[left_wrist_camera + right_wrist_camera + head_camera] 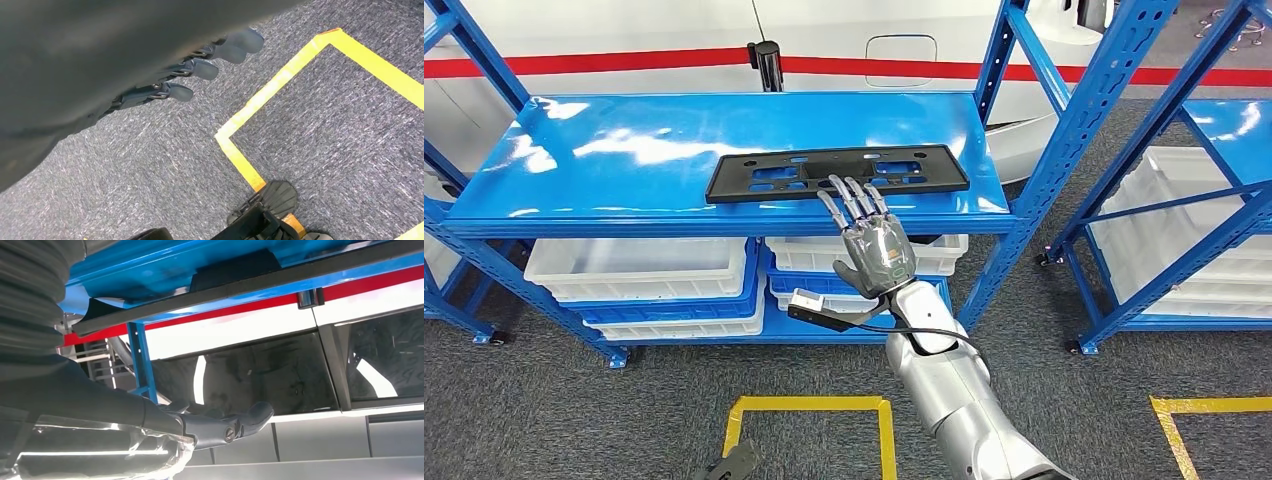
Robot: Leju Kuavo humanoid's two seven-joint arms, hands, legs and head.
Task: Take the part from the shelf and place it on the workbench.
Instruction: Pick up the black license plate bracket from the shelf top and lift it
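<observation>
Part (837,172), a flat black perforated plate, lies lengthwise on the blue shelf (624,160), near its front edge. Right hand (870,240) is raised in front of that edge, empty, fingers (852,197) straight and spread, their tips over the part's near rim; contact cannot be told. Right wrist view looks across the shelf, thumb (235,425) extended below it. Left hand (200,62) hangs over the carpet, fingers loosely extended, holding nothing.

Step in hand, by my reading: reach and grasp. The plate is thin, and though its rim stands off the shelf, a top pinch looks poor. Better to draw it toward the edge until the rim overhangs, then set the thumb beneath and fingers on top. Grip near the middle to keep it level. Pulling off-centre risks swinging it askew.
</observation>
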